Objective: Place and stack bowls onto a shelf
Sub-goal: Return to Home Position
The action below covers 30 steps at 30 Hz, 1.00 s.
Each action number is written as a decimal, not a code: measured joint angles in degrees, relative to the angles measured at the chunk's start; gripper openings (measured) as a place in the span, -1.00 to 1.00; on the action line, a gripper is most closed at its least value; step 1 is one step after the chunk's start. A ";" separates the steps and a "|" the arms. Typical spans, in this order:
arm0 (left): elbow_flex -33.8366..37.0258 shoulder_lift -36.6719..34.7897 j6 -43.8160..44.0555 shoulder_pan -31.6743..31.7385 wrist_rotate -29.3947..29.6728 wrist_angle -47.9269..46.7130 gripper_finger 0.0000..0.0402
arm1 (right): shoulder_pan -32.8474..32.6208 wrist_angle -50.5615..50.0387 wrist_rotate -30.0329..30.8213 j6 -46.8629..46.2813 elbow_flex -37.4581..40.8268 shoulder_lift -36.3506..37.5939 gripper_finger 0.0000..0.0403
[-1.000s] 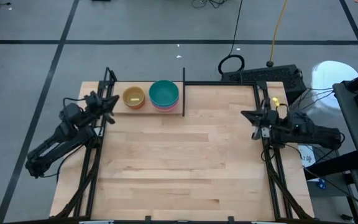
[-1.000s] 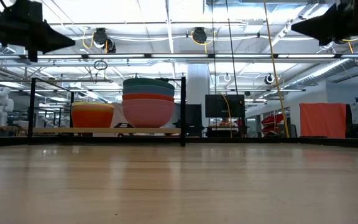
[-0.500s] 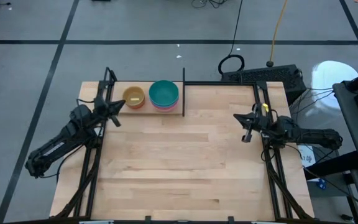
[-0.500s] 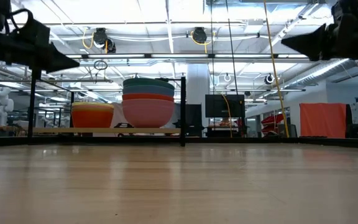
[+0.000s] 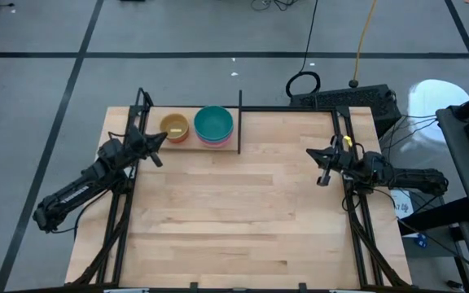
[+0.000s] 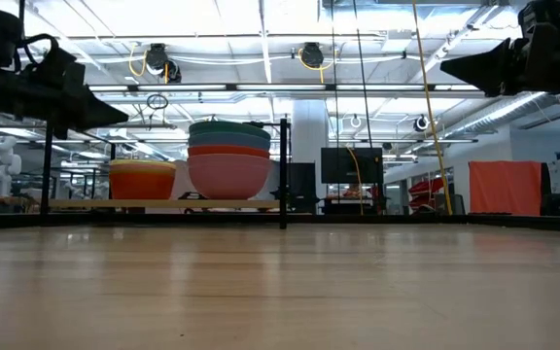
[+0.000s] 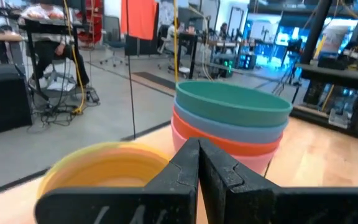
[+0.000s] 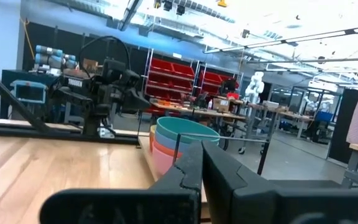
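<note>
Jaws first: left jaws pinched shut on nothing, hanging just off the shelf's [image 5: 192, 147] left end, nose toward the yellow bowl [image 5: 174, 126]. Right jaws also shut and empty, at the right edge of the surface [image 5: 243, 212], well apart from everything.

Bowls sit on the shelf at the back-left corner in 2 stacks. The teal bowl [image 5: 214, 122] tops the taller one, w/ blue, a red-orange one and the pink bowl [image 6: 228, 176] at the bottom. The yellow one tops the shorter stack just beside it (what's nested under it I can't make out).

Handling, my guess: thin plastic, so light, stiff, not fragile, but slick and nested snug. Best hold is the rim wall, one finger inside and one outside. A squeeze across the whole bowl looks too wide. Lifting a top bowl could drag the one below w/ it.

In the way: the shelf's black rods, esp. the upright post [image 5: 240, 122] right beside the teal stack, and the left frame next to my left arm [image 5: 88, 179]. Rest of the surface holds nothing near me. A large black box-like object and cables lie beyond the back edge.
</note>
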<state>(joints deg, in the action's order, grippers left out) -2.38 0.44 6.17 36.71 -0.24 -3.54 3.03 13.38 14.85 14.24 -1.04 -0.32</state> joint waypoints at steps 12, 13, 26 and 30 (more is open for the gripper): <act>0.73 0.29 -0.07 0.00 -0.23 1.80 -0.96 | 0.00 0.09 0.00 -0.02 0.09 0.00 -1.00; 0.75 0.29 0.20 0.00 -0.23 1.92 -0.96 | 0.00 0.09 0.01 -0.02 0.09 0.00 -1.00; 0.79 0.29 0.15 0.00 -0.23 2.15 -0.96 | 0.00 0.08 0.02 -0.02 0.15 0.00 -1.00; 0.79 0.29 0.17 0.00 -0.23 2.17 -0.96 | 0.00 0.08 0.01 -0.02 0.15 0.00 -1.00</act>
<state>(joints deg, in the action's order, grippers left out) -1.58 0.73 6.35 36.71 -0.47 -1.37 3.03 13.45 14.86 14.22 -0.89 -0.32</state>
